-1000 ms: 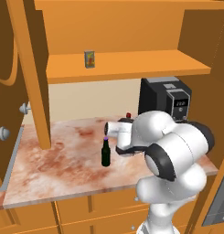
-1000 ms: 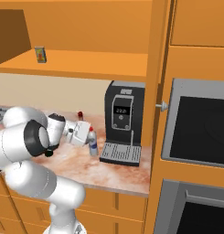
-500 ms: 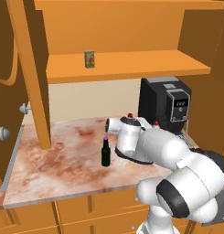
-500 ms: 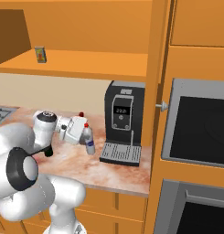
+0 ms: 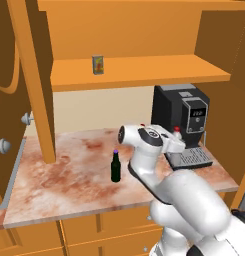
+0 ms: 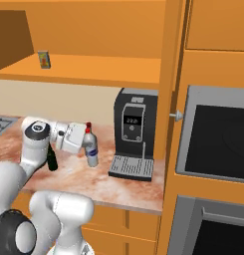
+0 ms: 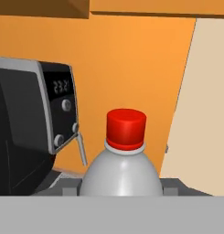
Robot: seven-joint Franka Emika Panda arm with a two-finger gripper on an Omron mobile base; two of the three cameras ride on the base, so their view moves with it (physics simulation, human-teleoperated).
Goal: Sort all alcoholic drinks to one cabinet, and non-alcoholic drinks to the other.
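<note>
Here the gripper (image 6: 86, 144) reaches sideways at counter height, and its jaws sit around the tall white plastic bottle with blue label and red cap (image 6: 91, 149); in the hand view that bottle (image 7: 121, 169) stands dead ahead between the two dark fingers (image 7: 70, 186), shoulders touching or nearly touching both, so I judge it grasped, though the contact itself is hidden at the bottom edge. Whether its base is on the mottled pink stone counter (image 5: 69, 180) or just lifted I cannot tell. Just beyond the hand stands the black coffee machine (image 6: 135, 130), and behind the wrist, well back along the arm, stands the slim dark beer bottle with purple cap (image 5: 115, 167). High above the hand, on the open orange cabinet shelf (image 5: 139, 72), sits the small yellow-green juice carton (image 5: 97, 64). A second red cap (image 5: 177, 129) peeks out past the forearm beside the machine, probably the grey bottle's. The risks, as I judge them: the hold is high on a rounded shoulder, so a fast swing could tip the bottle in the jaws; a lift toward the shelf could clip the machine or the shelf edge; and the elbow, sweeping back, could knock the beer bottle over.
</note>
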